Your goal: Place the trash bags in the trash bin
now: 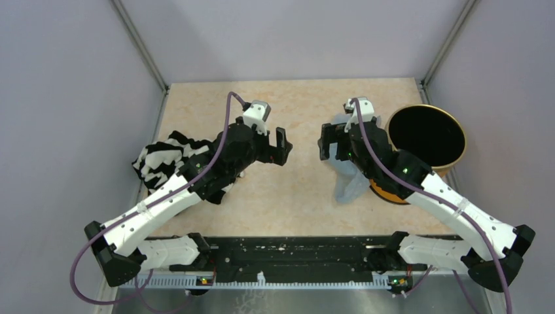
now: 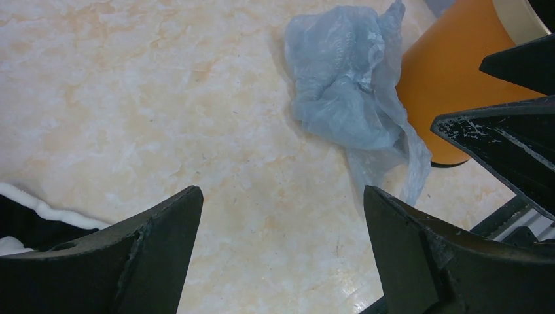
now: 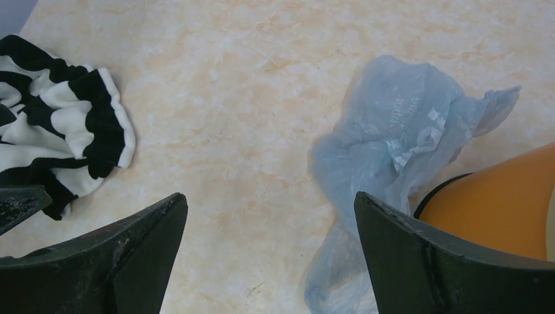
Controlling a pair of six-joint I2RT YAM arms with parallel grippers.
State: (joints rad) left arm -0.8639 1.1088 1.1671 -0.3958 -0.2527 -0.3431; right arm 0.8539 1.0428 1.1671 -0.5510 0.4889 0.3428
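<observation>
The pale-blue trash bag lies crumpled on the table against the left side of the orange trash bin, partly hidden under my right arm. It shows in the left wrist view and the right wrist view. The bin stands upright at the right, and its orange wall shows in both wrist views. My right gripper is open and empty above the bag's left edge. My left gripper is open and empty over bare table, left of the bag.
A black-and-white striped cloth heap lies at the table's left, under my left arm. Grey walls close in the table on the left, back and right. My right arm's fingers show at the right of the left wrist view.
</observation>
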